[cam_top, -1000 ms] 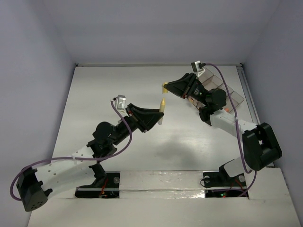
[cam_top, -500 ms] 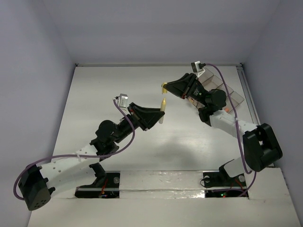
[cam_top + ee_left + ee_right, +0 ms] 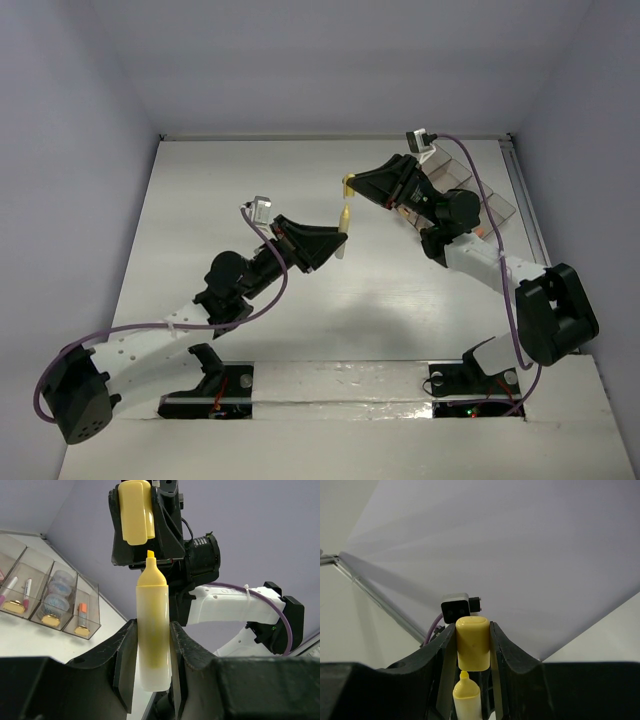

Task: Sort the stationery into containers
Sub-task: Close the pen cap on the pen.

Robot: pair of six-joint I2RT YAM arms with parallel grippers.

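Observation:
My left gripper (image 3: 153, 645) is shut on the body of a yellow marker (image 3: 152, 630) and holds it up in the air, tip uncapped. My right gripper (image 3: 472, 650) is shut on the yellow marker cap (image 3: 472, 644), held just above the marker's tip (image 3: 465, 676), not touching. In the top view the marker (image 3: 342, 222) and the cap (image 3: 349, 184) meet above the table's middle. The containers (image 3: 47, 597), smoky clear bins in a row, hold pens, round tins and an orange marker; they lie behind the right arm (image 3: 478, 200).
The white table (image 3: 220, 190) is walled in by pale purple panels. The right arm's body (image 3: 235, 610) fills the space behind the marker in the left wrist view. A metal rail (image 3: 525, 200) runs along the table's right edge.
The left arm has crept forward and to the right, bringing the marker's tip closer to the cap. The right gripper has stayed almost still.

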